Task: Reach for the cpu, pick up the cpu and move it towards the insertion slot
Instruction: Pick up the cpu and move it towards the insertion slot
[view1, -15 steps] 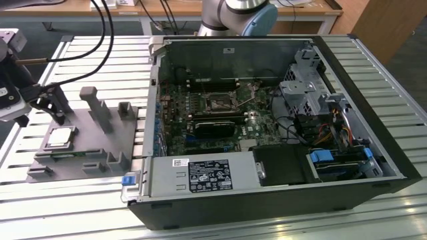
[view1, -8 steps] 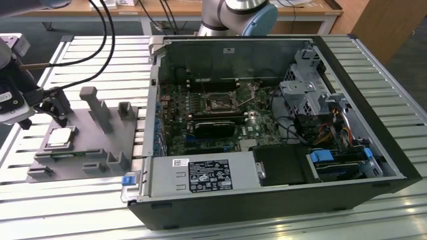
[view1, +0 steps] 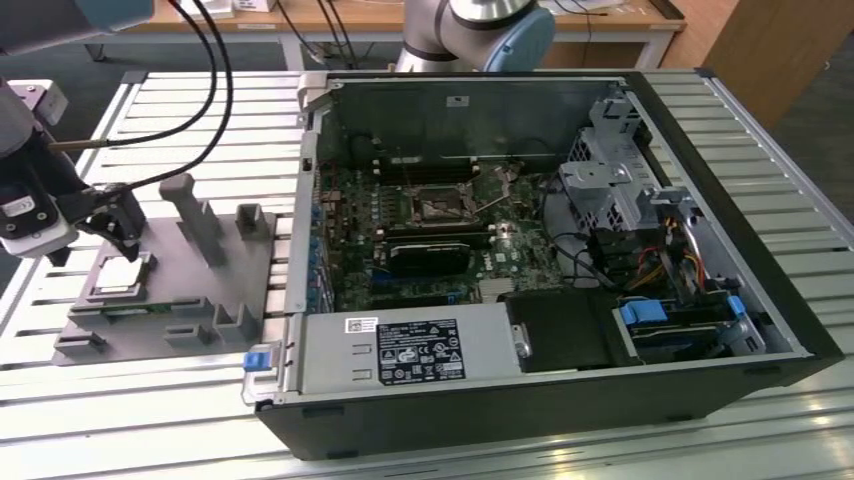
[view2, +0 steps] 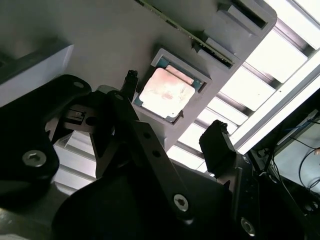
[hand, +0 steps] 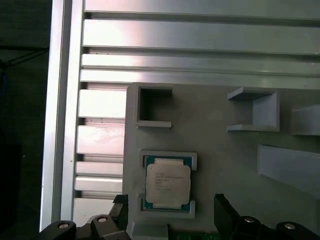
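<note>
The cpu (view1: 120, 279) is a small silver-topped square chip lying flat in a pocket of the grey fixture plate (view1: 160, 310), at the exterior view's left. My gripper (view1: 124, 243) hangs just above it, open and holding nothing. In both wrist views the cpu (view2: 166, 92) (hand: 167, 183) lies in line with the gap between the two black fingertips (view2: 218, 143) (hand: 223, 210), which stand clear of its edges. The insertion slot (view1: 439, 204) is the silver-framed square socket on the motherboard inside the open computer case.
Grey posts (view1: 196, 220) rise from the fixture plate beside the cpu. The black computer case (view1: 534, 400) lies open at the exterior view's right, with a power supply (view1: 400, 352), drive cage (view1: 607, 190) and cables. Black hoses (view1: 200, 90) trail from the arm over the slatted aluminium table (view1: 200, 110).
</note>
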